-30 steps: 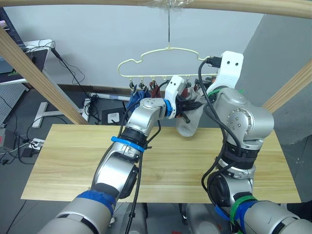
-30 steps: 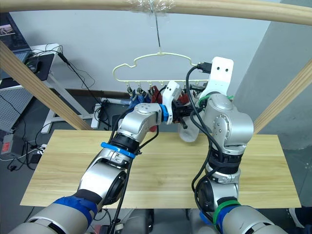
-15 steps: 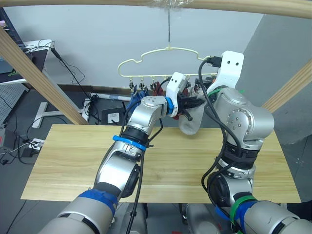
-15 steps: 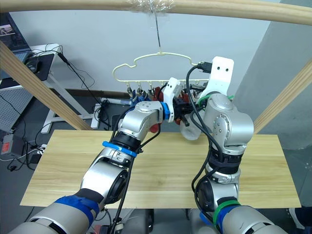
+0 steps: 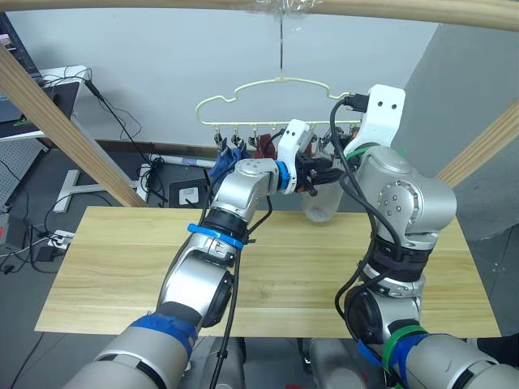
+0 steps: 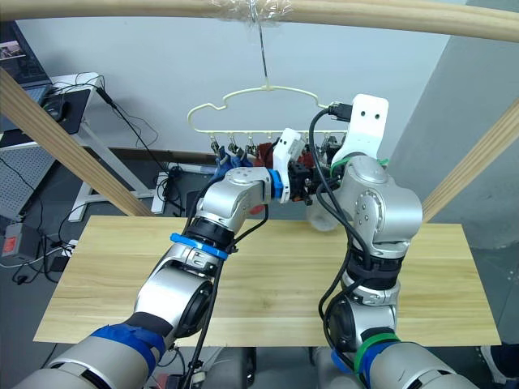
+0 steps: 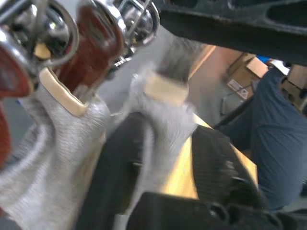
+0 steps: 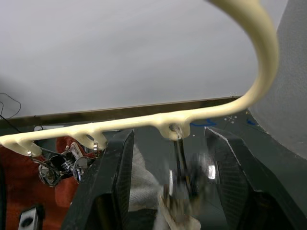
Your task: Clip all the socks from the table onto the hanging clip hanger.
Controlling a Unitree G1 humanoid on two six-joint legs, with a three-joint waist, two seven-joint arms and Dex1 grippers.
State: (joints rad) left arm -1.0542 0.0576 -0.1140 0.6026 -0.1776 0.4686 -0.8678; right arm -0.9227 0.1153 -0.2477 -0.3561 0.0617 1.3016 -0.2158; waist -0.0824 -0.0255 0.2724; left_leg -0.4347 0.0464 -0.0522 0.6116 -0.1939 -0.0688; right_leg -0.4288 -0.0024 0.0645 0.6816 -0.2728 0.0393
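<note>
Hanging by its hook from a round pale wooden pole (image 5: 389, 8), the thin pale-yellow wire clip hanger (image 5: 243, 93) with a wavy outline carries a row of small metal clips (image 8: 184, 179) along its lower bar. Blue socks (image 5: 220, 166) and rust red socks (image 7: 98, 52) are already clipped toward the robot's left and middle of the row, and one light grey sock (image 7: 48, 143) with a cream cuff hangs from a clip beside the red ones. Both arms are raised to the hanger, well above the wide light yellowish wooden worktop (image 5: 122, 267). The left gripper (image 7: 165, 158) has its two black fingers (image 7: 117, 167) opening around a second light grey sock (image 7: 163, 115), letting go of its cream cuff just below a clip; in the head views this sock (image 5: 320, 207) droops between the two arms. The right gripper (image 8: 168, 158) stands with its fingers parted on either side of the clip near the hanger's right end, the clip between them and the grey sock's cuff just beneath.
</note>
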